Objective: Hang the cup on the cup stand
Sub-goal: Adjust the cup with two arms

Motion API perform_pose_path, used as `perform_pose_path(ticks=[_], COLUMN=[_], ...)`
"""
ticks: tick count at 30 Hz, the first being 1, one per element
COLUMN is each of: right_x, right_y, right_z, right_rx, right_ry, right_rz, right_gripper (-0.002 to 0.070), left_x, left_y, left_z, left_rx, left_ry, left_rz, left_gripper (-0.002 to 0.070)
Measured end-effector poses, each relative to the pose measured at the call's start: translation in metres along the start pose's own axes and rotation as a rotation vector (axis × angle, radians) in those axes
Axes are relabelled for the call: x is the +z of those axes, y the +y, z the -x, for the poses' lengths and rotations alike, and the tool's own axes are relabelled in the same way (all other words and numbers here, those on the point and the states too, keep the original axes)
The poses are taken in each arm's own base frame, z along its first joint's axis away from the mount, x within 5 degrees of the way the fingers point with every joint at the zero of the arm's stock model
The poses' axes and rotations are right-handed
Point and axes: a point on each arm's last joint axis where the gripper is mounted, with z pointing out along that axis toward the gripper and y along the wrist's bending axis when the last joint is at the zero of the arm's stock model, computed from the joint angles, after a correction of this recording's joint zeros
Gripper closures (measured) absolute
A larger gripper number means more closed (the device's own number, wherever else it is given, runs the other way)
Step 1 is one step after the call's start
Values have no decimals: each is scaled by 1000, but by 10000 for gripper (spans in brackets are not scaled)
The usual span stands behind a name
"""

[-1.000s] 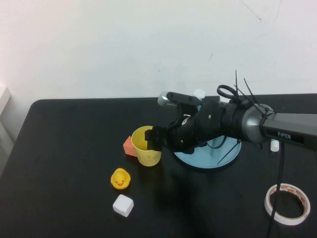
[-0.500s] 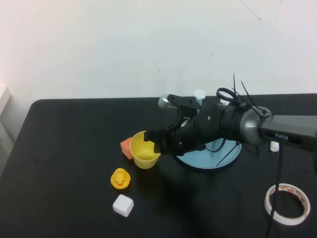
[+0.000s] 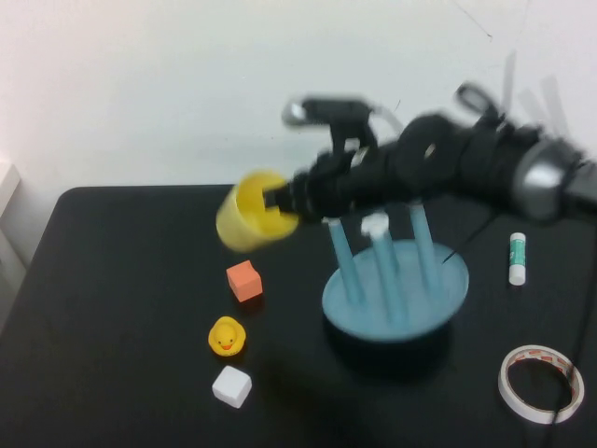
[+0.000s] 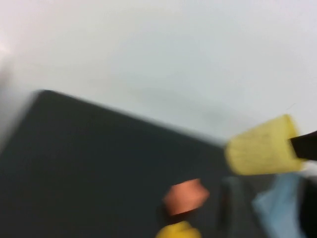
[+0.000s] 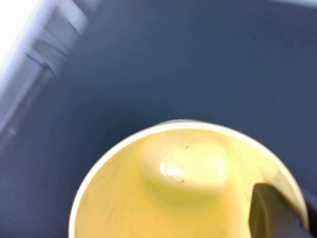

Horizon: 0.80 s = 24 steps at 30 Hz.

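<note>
Yellow cup (image 3: pixel 248 220) in air above bench (image 3: pixel 121 308), tipped sideways, left of stand (image 3: pixel 395 297). Right claw (image 3: pixel 283 198) clamped on cup rim, one finger inside. Left claw half open. Advice: carry cup over nearest post (image 3: pixel 341 250), mouth down, lower straight, release only once seated.

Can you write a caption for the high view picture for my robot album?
Right end effector lifts the yellow cup above the table, beside the blue cup stand.
</note>
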Motion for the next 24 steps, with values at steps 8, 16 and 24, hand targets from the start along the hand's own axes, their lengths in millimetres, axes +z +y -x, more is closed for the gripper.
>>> perform_pose_path(ticks=[8,16,24], right_x=[-102,-137,-136], right_y=[63,107,113], right_z=[46,45,37], right_rx=[-337,-513,-552], right_ry=[-232,-303,-250], right_rz=[87,157,193], right_gripper=[659,659,659], left_x=[-13,-16,-17], left_y=[-37,-42,-44], left_z=[30,36,39], left_rx=[-635,-840,-951], left_ry=[-3,-11,-9], left_rz=[-284,-372,-412], left_gripper=[6,-15,-13])
